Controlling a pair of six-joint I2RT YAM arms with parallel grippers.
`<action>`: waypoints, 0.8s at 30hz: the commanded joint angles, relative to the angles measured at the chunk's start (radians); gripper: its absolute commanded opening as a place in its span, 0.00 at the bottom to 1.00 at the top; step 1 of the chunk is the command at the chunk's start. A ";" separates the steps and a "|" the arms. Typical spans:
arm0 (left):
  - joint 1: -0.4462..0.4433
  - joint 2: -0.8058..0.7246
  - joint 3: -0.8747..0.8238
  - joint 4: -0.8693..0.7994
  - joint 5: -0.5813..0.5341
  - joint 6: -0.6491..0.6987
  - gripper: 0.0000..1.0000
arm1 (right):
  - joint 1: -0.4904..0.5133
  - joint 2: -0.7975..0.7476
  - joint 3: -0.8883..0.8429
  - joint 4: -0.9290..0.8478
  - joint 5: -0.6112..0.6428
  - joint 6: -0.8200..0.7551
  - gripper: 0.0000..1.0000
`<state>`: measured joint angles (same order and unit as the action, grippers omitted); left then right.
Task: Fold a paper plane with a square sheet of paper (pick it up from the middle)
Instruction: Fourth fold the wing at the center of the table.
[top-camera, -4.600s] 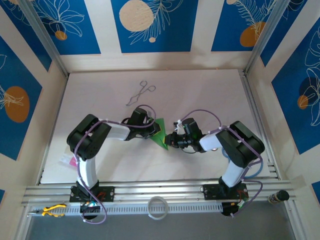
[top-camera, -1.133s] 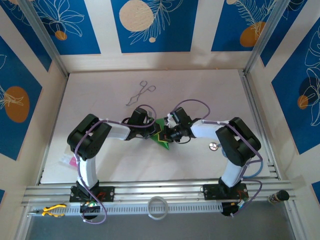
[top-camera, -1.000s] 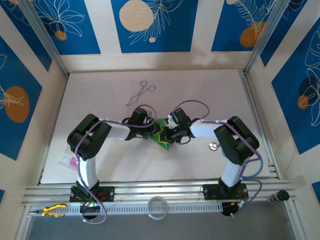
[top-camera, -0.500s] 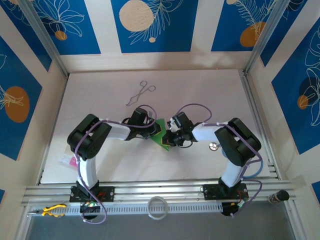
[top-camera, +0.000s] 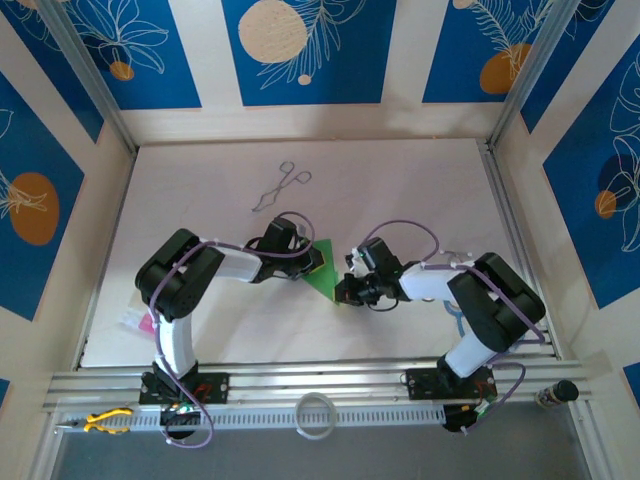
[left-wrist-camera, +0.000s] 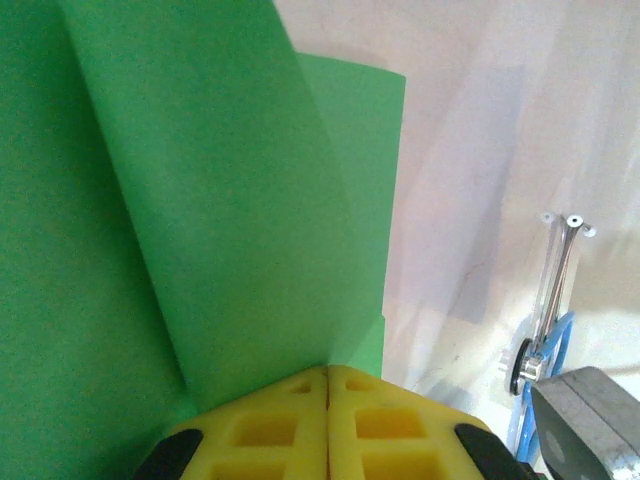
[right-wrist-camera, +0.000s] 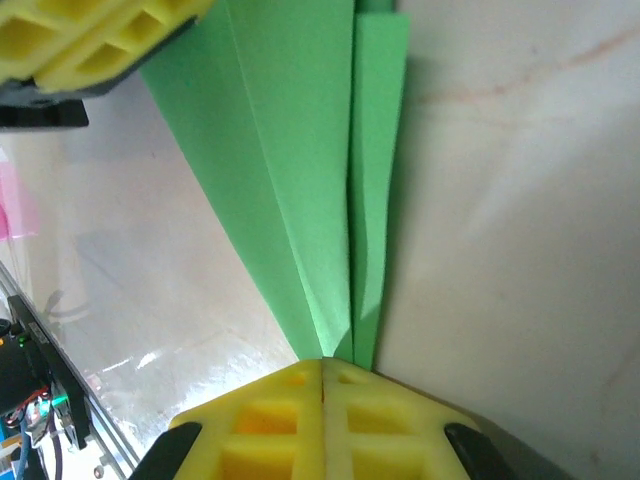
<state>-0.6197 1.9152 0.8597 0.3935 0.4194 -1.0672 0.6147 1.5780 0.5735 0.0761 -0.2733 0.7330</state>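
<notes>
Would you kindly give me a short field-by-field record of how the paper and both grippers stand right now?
Paper: green paper, folded into a tapering shape with layered creases, mid-table
Left gripper: shut on the paper's wider end
Right gripper: shut on the paper's narrow end
Paper between grippers: spans from one to the other
Also on table: metal forceps toward the back; small pink item near the left edge

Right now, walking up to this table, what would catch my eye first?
The bright green paper, folded into a pointed shape, is held mid-table, pinched from either side by the left gripper and right gripper, both shut on it. Thin metal forceps lie farther back on the white table.
</notes>
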 joint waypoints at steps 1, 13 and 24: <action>0.001 0.029 -0.036 -0.063 -0.053 -0.005 0.09 | 0.001 -0.023 -0.061 -0.083 -0.030 -0.017 0.05; -0.002 0.005 -0.054 -0.057 -0.075 -0.025 0.09 | -0.001 -0.140 -0.023 -0.131 -0.013 -0.012 0.06; -0.038 -0.055 -0.132 -0.006 -0.183 -0.125 0.09 | -0.016 -0.156 0.056 -0.144 0.031 0.011 0.06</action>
<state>-0.6407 1.8595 0.7689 0.4622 0.3141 -1.1625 0.6018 1.4166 0.5976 -0.0372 -0.2562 0.7341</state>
